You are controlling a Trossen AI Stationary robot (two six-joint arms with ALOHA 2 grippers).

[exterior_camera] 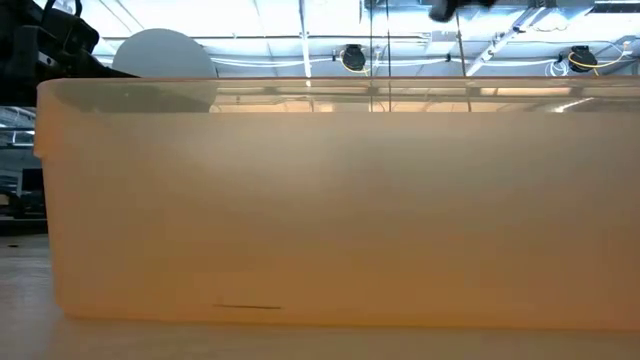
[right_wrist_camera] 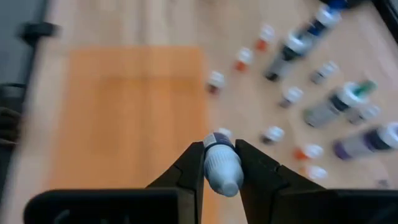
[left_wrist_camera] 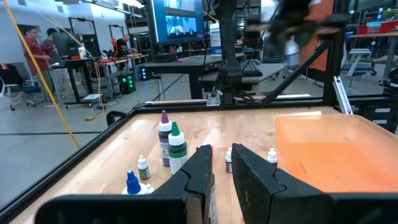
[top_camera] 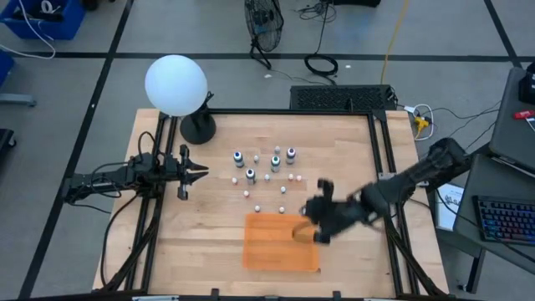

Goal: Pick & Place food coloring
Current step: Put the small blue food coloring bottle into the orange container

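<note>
The right gripper [right_wrist_camera: 222,163] clenches a small bottle [right_wrist_camera: 222,168] above the orange bin [top_camera: 280,242], lower centre, seemingly to drop it in, while the left gripper [top_camera: 194,172] waits slightly open and empty at centre left.

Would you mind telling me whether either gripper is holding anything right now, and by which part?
The right gripper holds a small white dropper bottle, pinched across its sides between the fingers. The left gripper is slightly open, holding nothing.
</note>
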